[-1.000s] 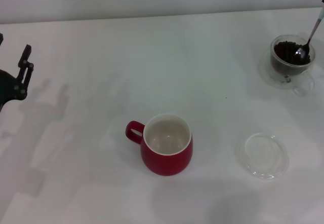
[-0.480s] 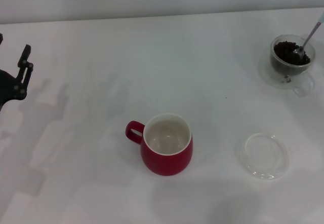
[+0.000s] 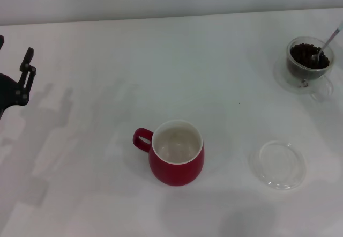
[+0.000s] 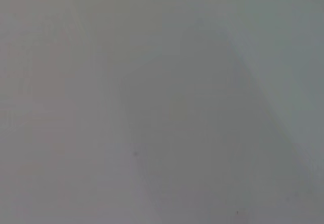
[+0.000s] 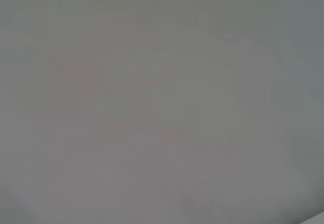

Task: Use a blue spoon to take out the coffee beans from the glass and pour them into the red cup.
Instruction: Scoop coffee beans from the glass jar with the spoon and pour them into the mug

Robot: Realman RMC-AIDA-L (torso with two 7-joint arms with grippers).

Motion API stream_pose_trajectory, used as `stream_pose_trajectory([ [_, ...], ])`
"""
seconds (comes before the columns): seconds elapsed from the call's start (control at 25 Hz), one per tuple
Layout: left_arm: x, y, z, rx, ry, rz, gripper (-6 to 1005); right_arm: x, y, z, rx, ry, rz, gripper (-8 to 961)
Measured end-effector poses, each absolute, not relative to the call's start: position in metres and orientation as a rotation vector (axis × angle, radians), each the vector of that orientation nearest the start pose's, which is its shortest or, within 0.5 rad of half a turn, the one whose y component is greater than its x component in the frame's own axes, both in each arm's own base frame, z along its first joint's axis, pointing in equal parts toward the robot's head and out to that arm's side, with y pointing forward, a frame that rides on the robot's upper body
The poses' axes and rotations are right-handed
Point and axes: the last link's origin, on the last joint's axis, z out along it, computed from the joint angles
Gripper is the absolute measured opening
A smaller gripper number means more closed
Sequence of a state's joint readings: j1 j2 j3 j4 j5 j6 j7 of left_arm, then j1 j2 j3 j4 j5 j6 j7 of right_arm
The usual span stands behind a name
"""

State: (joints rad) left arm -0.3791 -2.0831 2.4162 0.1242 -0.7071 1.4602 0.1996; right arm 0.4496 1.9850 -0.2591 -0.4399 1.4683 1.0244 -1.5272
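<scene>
The red cup (image 3: 177, 154) stands upright mid-table, its white inside showing no beans, loop handle to the left. At the far right the glass (image 3: 309, 63) holds a heap of coffee beans (image 3: 303, 53). The blue spoon (image 3: 325, 46) leans in it, metal bowl down among the beans, pale handle slanting up to the right edge of the head view. Whatever holds the spoon is out of view, as is my right gripper. My left gripper (image 3: 24, 71) hangs parked at the far left edge, away from everything. Both wrist views show only blank grey surface.
A flat clear round dish (image 3: 277, 164) lies on the white table (image 3: 107, 60) to the right of the red cup. The glass sits on a clear saucer-like ring (image 3: 286, 81). The table's back edge meets a pale wall.
The spoon's handle has tipped lower toward the right edge and its bowl has sunk deeper into the beans. The left arm and the red cup have not moved.
</scene>
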Motion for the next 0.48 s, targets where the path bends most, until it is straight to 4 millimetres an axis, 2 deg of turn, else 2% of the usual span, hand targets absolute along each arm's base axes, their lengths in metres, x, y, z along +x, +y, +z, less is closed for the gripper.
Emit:
stream_pose_trajectory([
  [0.48, -0.3006, 0.2916, -0.0231, -1.742, 0.033, -0.617, 490, 0.3946, 0.3484, 0.1009, -1.396, 1.376, 1.050, 146],
])
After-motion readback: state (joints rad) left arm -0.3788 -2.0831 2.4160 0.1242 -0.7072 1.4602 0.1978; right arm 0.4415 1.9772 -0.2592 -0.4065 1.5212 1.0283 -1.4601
